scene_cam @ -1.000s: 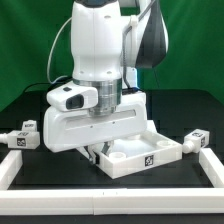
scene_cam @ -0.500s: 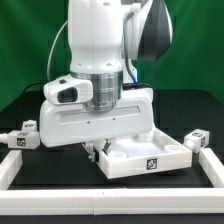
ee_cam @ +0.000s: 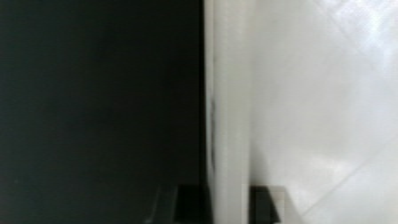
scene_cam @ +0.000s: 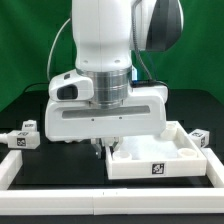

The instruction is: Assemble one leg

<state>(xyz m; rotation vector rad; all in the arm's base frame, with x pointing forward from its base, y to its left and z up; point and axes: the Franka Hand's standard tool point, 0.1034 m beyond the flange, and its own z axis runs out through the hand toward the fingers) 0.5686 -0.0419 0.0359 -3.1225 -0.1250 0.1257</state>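
A leg [scene_cam: 28, 129], a short white peg with a black-and-white tag, lies on the table at the exterior view's left, with a second like it [scene_cam: 12, 141] beside it. A third leg [scene_cam: 201, 138] lies at the exterior view's right, close to the panel's far right corner. My gripper [scene_cam: 105, 147] is down at the large white rimmed panel [scene_cam: 160, 160], shut on its left rim. In the wrist view the white rim [ee_cam: 228, 120] runs between the two dark fingertips [ee_cam: 192, 203] of my gripper [ee_cam: 228, 203]. I hold no leg.
A low white rail [scene_cam: 60, 191] borders the table along the front and both sides. The panel hangs from my gripper a little above the table, just behind the front rail. A green backdrop stands behind, and cables hang behind the arm.
My gripper has moved toward the exterior view's right with the panel's rim in it. The panel has moved right and turned squarer to the front rail. The legs have not moved.
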